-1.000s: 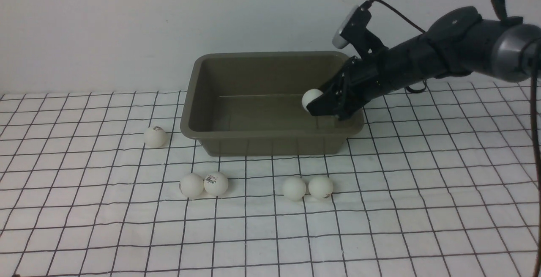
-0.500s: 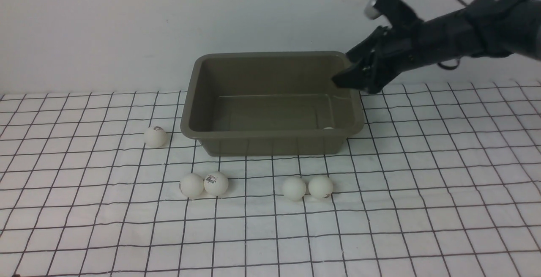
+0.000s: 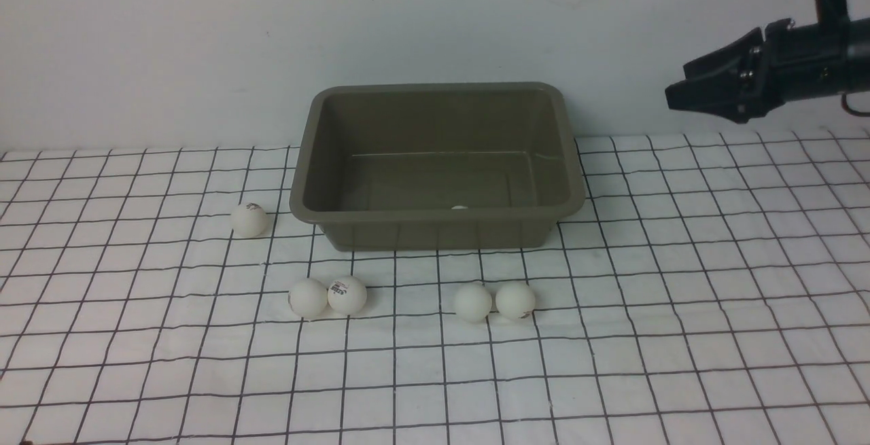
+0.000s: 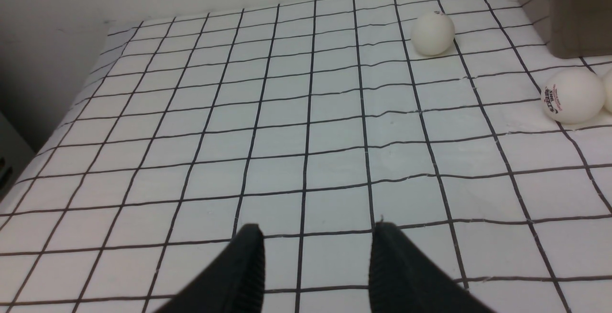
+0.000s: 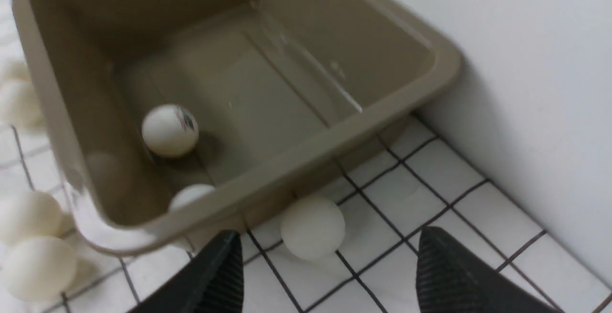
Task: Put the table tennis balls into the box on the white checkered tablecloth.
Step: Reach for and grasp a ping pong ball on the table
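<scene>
Nearest me, the left gripper point(image 4: 315, 231) hangs above bare squares of the white checkered tablecloth point(image 3: 612, 363). Its two black fingers are set well apart, with nothing between them. A little further in, four of the table tennis balls lie on the cloth in two pairs in front of the box. The left pair point(image 3: 308, 297) sits side by side, and the right-hand ball of that pair carries a printed logo. The right pair point(image 3: 472, 302) is touching or very nearly so. Further back and off to the left, a lone ball point(image 3: 249, 219) rests near the box's front left corner but clear of it. The box point(image 3: 435, 231) stands on the cloth close to the back wall. In the right wrist view a logo ball point(image 5: 169, 130) sits on its floor, and a second ball point(image 5: 191, 194) peeps over the rim nearest that camera. That view also shows an outside ball point(image 5: 312, 227) on the cloth just beside the box's wall. Farthest back, the right gripper point(image 3: 676, 97) is up in the air to the right of the box and well clear of it, fingers spread wide and holding nothing.
</scene>
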You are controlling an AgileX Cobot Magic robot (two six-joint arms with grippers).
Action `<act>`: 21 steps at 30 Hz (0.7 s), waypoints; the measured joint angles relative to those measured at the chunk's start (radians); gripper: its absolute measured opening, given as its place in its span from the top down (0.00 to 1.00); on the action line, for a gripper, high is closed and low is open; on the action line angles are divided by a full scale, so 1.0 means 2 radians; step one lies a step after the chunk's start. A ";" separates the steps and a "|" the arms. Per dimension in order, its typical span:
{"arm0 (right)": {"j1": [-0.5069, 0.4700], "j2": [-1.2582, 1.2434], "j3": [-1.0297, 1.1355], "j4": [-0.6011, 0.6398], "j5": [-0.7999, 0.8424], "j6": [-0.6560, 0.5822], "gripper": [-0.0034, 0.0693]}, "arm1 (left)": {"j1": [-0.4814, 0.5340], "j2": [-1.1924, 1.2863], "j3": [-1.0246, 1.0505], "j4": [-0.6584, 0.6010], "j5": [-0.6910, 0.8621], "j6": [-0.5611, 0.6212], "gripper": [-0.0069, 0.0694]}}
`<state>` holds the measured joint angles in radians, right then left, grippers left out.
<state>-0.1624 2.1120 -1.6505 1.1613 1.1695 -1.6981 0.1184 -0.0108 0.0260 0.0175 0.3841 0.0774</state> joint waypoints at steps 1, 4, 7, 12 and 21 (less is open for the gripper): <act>0.004 0.003 0.000 -0.004 -0.006 -0.001 0.34 | 0.000 0.000 0.000 0.000 0.000 0.000 0.54; 0.023 0.019 0.000 -0.022 -0.044 -0.006 0.34 | 0.000 0.000 0.000 0.000 0.000 0.000 0.54; 0.041 0.036 0.000 -0.031 -0.068 -0.017 0.33 | 0.000 0.000 0.000 0.000 0.000 0.000 0.54; 0.051 0.053 0.000 -0.030 -0.080 -0.046 0.32 | 0.000 0.000 0.000 0.000 0.000 0.000 0.54; 0.053 0.078 0.000 0.000 -0.062 -0.103 0.32 | 0.000 0.000 0.000 0.000 0.000 0.000 0.54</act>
<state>-0.0564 2.2672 -1.6505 1.1622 1.0460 -1.9044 0.1184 -0.0108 0.0260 0.0175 0.3841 0.0774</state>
